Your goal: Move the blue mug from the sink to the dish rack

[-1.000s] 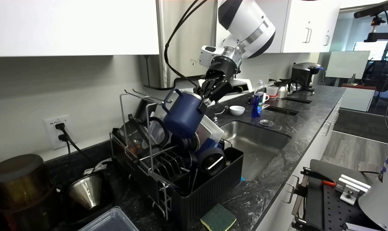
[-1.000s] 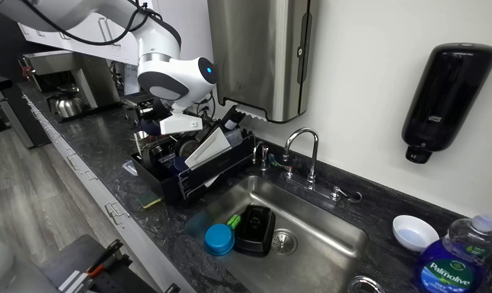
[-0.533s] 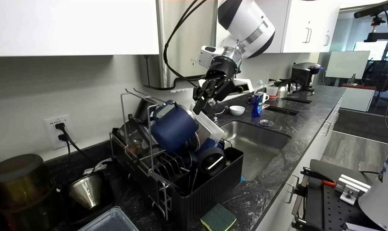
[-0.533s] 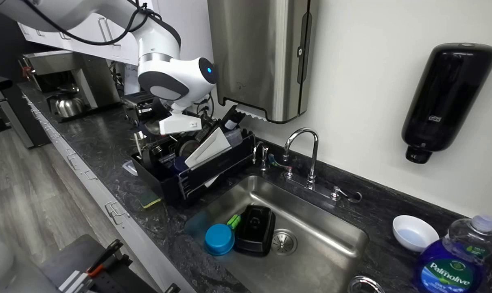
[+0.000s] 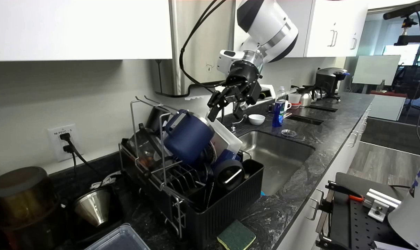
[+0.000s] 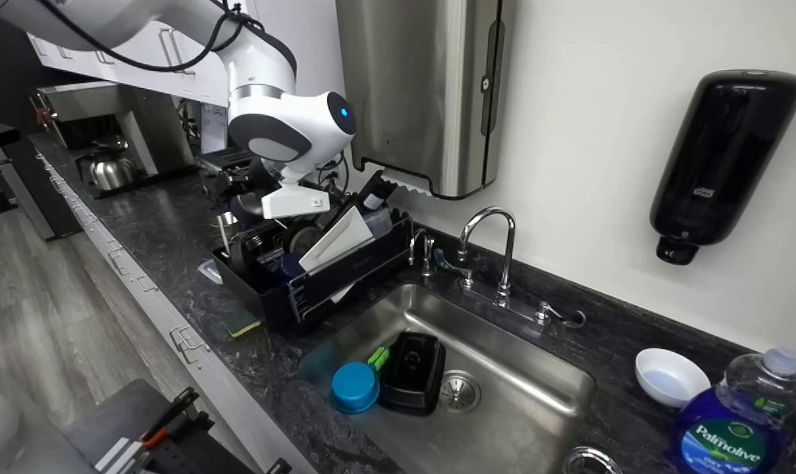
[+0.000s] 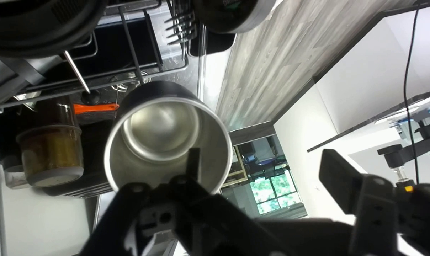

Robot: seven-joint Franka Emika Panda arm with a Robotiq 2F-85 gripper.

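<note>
The blue mug point(image 5: 189, 139) leans tilted among the dishes in the black dish rack point(image 5: 230, 194), its handle toward the wire frame. My gripper point(image 5: 225, 113) is above and to the right of it in that exterior view, jaws wide apart with nothing between them. In the wrist view the mug's steel inside point(image 7: 161, 128) faces the camera; one dark finger point(image 7: 193, 160) overlaps its mouth in the picture, while the opposite finger point(image 7: 339, 177) stands well away. The sink point(image 6: 503, 415) lies beside the rack. Behind my wrist, the mug is mostly hidden in an exterior view.
A white board point(image 6: 338, 240) and other dishes crowd the rack. In the sink are a blue bowl point(image 6: 355, 387) and a black container point(image 6: 412, 372). A faucet point(image 6: 496, 243) rises behind it, and a paper towel dispenser point(image 6: 424, 99) hangs close to the arm. A sponge point(image 5: 236, 235) lies in front.
A second ago my gripper was shut on the mug's rim, above the rack. The mug has since dropped down and left into the rack. The jaws have spread, and the arm has shifted slightly.
</note>
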